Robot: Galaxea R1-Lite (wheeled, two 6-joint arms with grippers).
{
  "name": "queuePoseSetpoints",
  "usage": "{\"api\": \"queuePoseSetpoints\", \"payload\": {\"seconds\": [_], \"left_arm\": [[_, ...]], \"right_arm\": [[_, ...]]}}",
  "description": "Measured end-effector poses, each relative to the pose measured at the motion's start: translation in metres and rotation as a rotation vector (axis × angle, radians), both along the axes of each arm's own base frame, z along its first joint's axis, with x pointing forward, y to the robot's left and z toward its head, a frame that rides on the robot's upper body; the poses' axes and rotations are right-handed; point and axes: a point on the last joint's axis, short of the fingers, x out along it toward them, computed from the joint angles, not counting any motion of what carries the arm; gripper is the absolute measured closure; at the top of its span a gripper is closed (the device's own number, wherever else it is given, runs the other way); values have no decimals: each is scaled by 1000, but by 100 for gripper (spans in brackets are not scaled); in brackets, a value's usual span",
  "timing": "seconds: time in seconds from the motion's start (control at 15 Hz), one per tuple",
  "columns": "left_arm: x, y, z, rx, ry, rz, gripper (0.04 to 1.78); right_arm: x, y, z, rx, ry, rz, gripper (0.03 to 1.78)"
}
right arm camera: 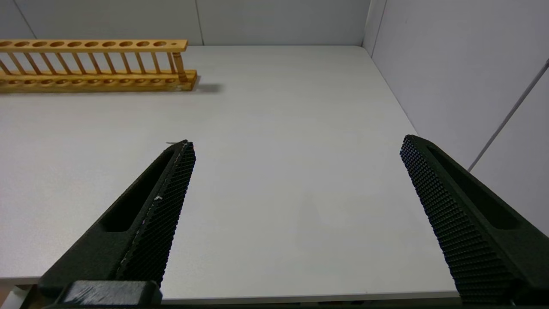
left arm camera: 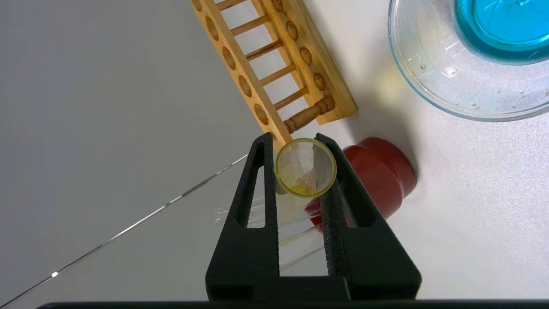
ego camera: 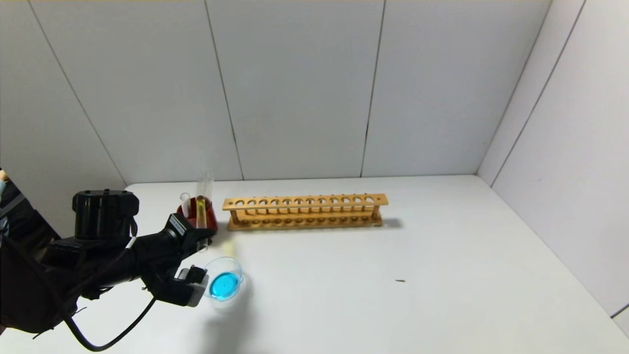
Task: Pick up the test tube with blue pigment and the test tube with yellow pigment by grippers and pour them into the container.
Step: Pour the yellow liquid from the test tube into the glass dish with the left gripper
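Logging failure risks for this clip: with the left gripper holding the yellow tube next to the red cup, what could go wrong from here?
1. The left gripper pinches the yellow tube near its fingertips, so the smooth glass could slip as it tilts.
2. The red cup, holding another tube, sits right beside the gripper and could be knocked over.
3. The dish, already holding blue liquid, lies off to the side; a poor tilt could spill on the table.

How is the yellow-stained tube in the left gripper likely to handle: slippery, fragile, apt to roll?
The tube looks like thin clear glass, so probably fragile under a hard squeeze. Its smooth round wall sits between the left gripper's flat fingers, so it may slip or twist. Laid on the table, it would likely roll.
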Motion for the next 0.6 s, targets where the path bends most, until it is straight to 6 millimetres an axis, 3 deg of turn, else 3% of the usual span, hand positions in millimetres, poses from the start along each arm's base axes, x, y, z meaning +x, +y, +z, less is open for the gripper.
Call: {"api": "queuePoseSetpoints", "payload": {"seconds": [0.6], "left_arm": [[5,0,-3,20,-29,-1,148]], "right_arm": [[0,0,0,0,0,0,6]]}}
